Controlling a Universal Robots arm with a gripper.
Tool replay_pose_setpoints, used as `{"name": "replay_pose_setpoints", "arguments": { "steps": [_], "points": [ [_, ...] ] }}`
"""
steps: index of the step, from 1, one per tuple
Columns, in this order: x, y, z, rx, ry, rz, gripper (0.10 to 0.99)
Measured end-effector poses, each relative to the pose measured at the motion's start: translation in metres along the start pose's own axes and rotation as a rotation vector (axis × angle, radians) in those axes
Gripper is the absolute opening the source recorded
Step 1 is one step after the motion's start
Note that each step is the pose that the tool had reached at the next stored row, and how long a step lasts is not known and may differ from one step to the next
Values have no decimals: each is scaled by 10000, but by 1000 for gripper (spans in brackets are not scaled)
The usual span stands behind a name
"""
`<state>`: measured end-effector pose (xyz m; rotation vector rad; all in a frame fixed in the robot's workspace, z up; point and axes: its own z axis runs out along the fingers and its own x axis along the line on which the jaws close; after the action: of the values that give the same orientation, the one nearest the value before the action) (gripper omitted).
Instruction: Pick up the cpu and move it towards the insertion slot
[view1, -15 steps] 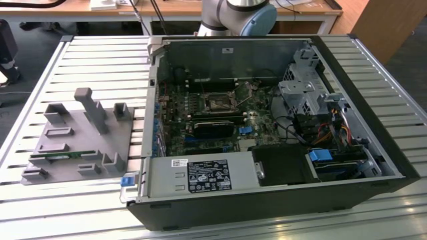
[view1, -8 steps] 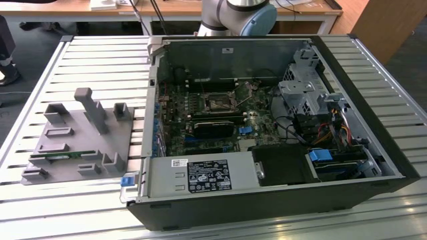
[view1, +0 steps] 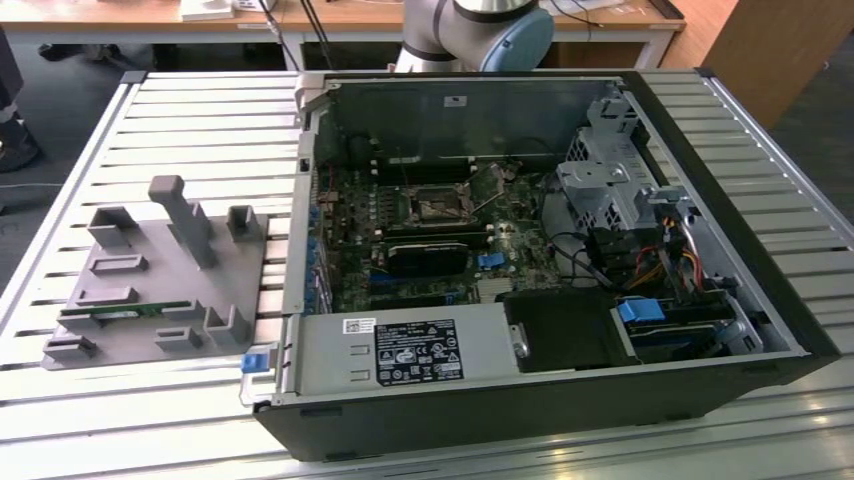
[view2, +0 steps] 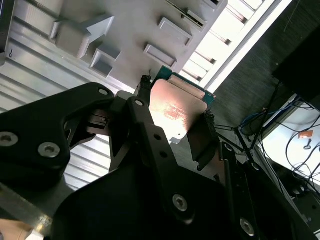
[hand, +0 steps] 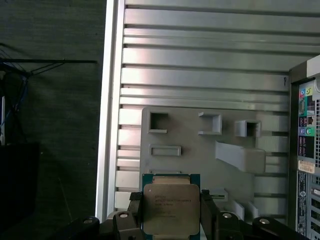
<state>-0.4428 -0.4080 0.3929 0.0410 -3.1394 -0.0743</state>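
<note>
A slatted metal table (view1: 160, 110) carries an open computer case (view1: 534, 410) and a grey tray (view1: 160, 285). Over the tray, the hand (hand: 171, 216) is clamped on the cpu (hand: 171, 200). The insertion slot (view1: 438, 205) sits inside the case, well apart.

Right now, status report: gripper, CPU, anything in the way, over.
Gripper shut on flat square silver-topped cpu. Cpu over the grey plastic tray, outside the black computer case. Silver-framed square insertion slot in the case, nothing lying on it.
</note>
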Motion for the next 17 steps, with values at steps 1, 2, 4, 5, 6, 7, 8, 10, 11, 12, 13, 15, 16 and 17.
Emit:
{"name": "replay_pose_setpoints", "arguments": {
  "steps": [1, 2, 4, 5, 6, 7, 8, 10, 11, 12, 13, 15, 16, 17],
  "points": [
    [0, 0, -8, -1, -1, 0, 541],
    [0, 1, -17, -1, -1, 0, 541],
    [0, 2, -36, -1, -1, 0, 541],
    [0, 2, -45, -1, 0, 0, 541],
    [0, 3, -54, 0, 0, 0, 541],
    [0, 3, -62, -1, -1, 0, 541],
    [0, 3, -71, -1, -1, 0, 541],
    [0, 4, -88, 0, 0, 0, 541],
    [0, 4, -96, 0, 0, 0, 541],
    [0, 5, -104, -1, 0, 0, 541],
    [0, 5, -112, -1, -1, 0, 541],
    [0, 6, -127, 0, 0, 0, 541],
    [0, 7, -136, 0, -1, 0, 541],
    [0, 7, -147, 0, 0, 0, 541]
  ]
}}
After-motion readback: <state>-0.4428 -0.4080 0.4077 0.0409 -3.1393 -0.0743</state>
